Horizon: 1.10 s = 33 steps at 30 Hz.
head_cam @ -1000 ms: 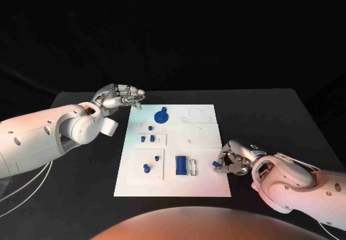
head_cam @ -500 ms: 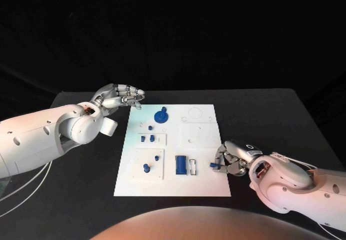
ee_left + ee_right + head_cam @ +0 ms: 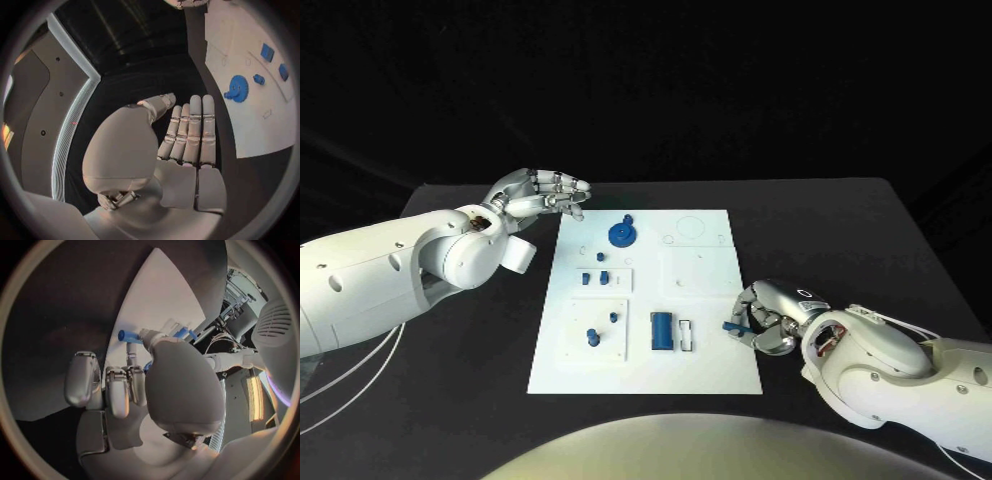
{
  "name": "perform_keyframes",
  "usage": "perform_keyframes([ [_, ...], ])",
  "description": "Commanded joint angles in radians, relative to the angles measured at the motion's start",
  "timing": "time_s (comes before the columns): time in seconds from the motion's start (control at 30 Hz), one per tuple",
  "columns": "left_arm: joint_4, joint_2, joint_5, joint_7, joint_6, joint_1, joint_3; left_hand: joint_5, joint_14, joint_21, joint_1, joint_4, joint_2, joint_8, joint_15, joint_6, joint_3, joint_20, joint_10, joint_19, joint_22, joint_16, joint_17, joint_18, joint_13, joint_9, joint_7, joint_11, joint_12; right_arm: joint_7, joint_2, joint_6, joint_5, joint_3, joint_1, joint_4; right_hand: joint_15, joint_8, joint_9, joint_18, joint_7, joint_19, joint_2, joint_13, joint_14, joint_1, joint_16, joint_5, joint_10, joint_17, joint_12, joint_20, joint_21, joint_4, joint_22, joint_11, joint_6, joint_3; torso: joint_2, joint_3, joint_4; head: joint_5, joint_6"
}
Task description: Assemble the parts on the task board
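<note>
The white task board (image 3: 689,375) lies in the middle of the black table. On it are a blue gear (image 3: 620,233), several small blue pieces (image 3: 596,277) and a blue rectangular block (image 3: 661,331). My right hand (image 3: 764,318) is at the board's right edge and pinches a small blue part (image 3: 731,326) just over that edge. The right wrist view shows this blue part (image 3: 129,336) at the fingertips over the board (image 3: 156,300). My left hand (image 3: 538,192) hovers past the board's far left corner, holding nothing. Its fingers (image 3: 190,130) are straight, and the gear (image 3: 237,88) lies beyond them.
Two blue pegs (image 3: 602,328) stand in a square plate at the board's near left. A white slot piece (image 3: 685,333) sits beside the blue block. Bare black table (image 3: 848,230) surrounds the board on all sides.
My right hand has shifted slightly at the board's right edge, still pinching the blue part. The left hand has stayed where it was.
</note>
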Motion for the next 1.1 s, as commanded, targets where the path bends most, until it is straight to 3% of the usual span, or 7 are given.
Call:
perform_keyframes([
  [0.03,0.002,0.002,-0.004,0.007,0.013,0.001,0.001,-0.001,0.006,0.005,0.006,-0.007,0.004,0.006,-0.004,0.003,-0.001,-0.002,0.008,-0.003,0.002,-0.004,-0.002,0.010,-0.002,-0.002,0.025,0.000,-0.003,-0.018,0.003,-0.033,0.070,0.000,0.004,0.008,-0.002,0.008,0.025,-0.009,-0.001,0.005,-0.001,0.189,0.104,-0.023,0.005,-0.003,0.061,0.262,0.004,0.002,0.007,-0.145,0.173,0.005,-0.009,0.154,0.000,0.0000,0.0005,0.001,-0.001],
  [0.37,0.003,0.002,-0.004,0.006,0.013,0.001,0.001,-0.001,0.006,0.005,0.006,-0.007,0.004,0.006,-0.004,0.003,-0.001,-0.002,0.008,-0.003,0.002,-0.004,-0.002,0.010,-0.002,-0.002,0.025,0.000,-0.003,-0.015,0.032,-0.086,0.160,0.000,0.018,0.029,-0.003,0.014,0.030,-0.010,-0.004,0.007,-0.012,0.192,0.104,-0.069,0.005,-0.005,0.063,0.263,0.005,0.002,0.015,-0.146,0.175,0.003,-0.011,0.162,0.001,0.0003,-0.0004,0.004,-0.002],
  [0.57,0.003,0.003,-0.004,0.006,0.015,0.001,0.001,-0.001,0.006,0.005,0.006,-0.007,0.004,0.006,-0.004,0.003,-0.001,-0.002,0.008,-0.003,0.002,-0.004,-0.002,0.010,-0.002,-0.002,0.025,0.000,-0.003,-0.014,0.064,-0.093,0.228,0.001,0.020,0.027,-0.004,0.015,0.029,-0.010,-0.005,0.007,-0.019,0.194,0.104,-0.109,0.005,-0.007,0.064,0.263,0.007,0.001,0.016,-0.134,0.174,0.002,-0.008,0.149,0.001,0.0005,-0.0009,0.005,-0.004],
  [1.1,0.005,0.005,-0.006,0.004,0.019,0.001,0.001,-0.001,0.006,0.005,0.006,-0.007,0.004,0.006,-0.004,0.003,-0.001,-0.002,0.008,-0.003,0.002,-0.004,-0.002,0.010,-0.002,-0.002,0.025,0.000,-0.003,-0.027,0.155,-0.106,0.299,0.001,0.012,-0.023,-0.008,0.013,0.021,-0.013,-0.011,0.016,-0.002,0.214,0.104,-0.183,0.005,-0.007,0.077,0.263,0.029,-0.002,0.037,-0.086,0.179,-0.002,0.009,0.073,0.002,0.0002,0.0005,0.003,-0.003],
])
